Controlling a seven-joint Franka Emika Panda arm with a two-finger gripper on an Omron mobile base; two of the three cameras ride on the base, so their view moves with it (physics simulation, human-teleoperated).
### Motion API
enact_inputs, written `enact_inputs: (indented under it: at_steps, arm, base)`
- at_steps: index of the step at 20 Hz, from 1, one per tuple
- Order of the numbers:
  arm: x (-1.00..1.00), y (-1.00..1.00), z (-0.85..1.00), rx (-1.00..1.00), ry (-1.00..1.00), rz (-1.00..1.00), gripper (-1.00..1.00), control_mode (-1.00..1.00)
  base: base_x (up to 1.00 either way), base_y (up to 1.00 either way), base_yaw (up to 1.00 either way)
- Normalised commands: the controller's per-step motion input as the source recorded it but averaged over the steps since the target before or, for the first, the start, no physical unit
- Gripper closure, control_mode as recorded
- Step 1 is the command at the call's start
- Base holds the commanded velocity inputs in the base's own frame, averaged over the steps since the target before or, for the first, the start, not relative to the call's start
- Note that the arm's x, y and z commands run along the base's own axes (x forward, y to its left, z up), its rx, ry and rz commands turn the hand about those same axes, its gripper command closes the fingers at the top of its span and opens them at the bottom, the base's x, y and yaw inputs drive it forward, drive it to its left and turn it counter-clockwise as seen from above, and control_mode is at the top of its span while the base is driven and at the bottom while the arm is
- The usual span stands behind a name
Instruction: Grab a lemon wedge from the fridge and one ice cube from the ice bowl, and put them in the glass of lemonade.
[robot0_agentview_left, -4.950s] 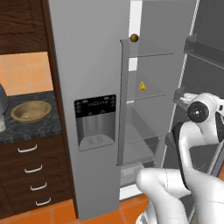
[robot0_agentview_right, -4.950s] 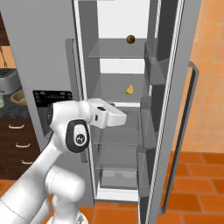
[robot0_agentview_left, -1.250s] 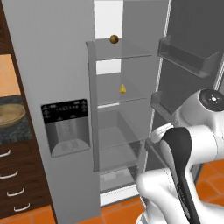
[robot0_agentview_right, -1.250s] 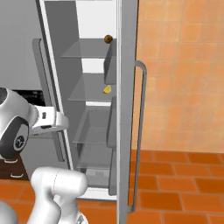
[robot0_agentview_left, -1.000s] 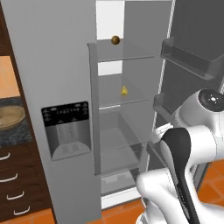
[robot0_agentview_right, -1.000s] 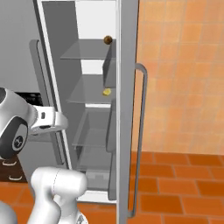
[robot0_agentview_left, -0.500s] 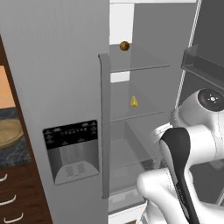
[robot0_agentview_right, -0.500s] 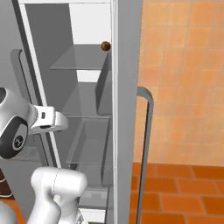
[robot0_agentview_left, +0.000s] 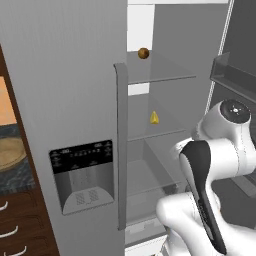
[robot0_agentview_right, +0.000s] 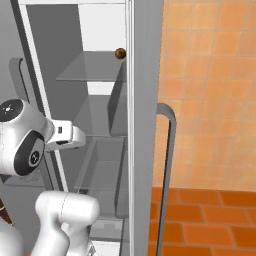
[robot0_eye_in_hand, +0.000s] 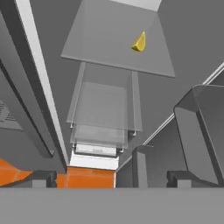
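Tiny bright yellow lemon wedge (robot0_agentview_left: 154, 117) sits alone on the middle clear glass shelf (robot0_agentview_left: 165, 132) of the tall grey fridge (robot0_agentview_left: 70, 100), right door open; small round brown ball (robot0_agentview_left: 143, 53) is 1 shelf up, ignore it. Gripper (robot0_eye_in_hand: 109, 177) is spread wide, holding nothing, well short of the wedge and aimed into the compartment. My read: the wedge is very light, fairly firm but squashable, probably slick, and will skid on glass if nudged. Best to pinch across the 2 flat sides low on the body, not the pointed tip, closing gently. Tan wooden ice bowl (robot0_agentview_left: 9, 154) sits on the counter to the left.
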Motion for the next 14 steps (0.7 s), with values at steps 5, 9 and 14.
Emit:
enact_inputs:
  at_steps: [5, 9, 14]
  arm:
    - [0.66, -0.05, -0.09, 0.05, 0.00, -0.09, -1.00, -1.00]
    - [0.72, -0.18, -0.01, 0.13, 0.00, -0.11, -1.00, -1.00]
    - [0.61, -0.12, -0.12, 0.06, 0.00, -0.08, -1.00, -1.00]
  base:
    - [0.00, 0.00, 0.00]
    - [0.00, 0.00, 0.00]
    - [0.00, 0.00, 0.00]
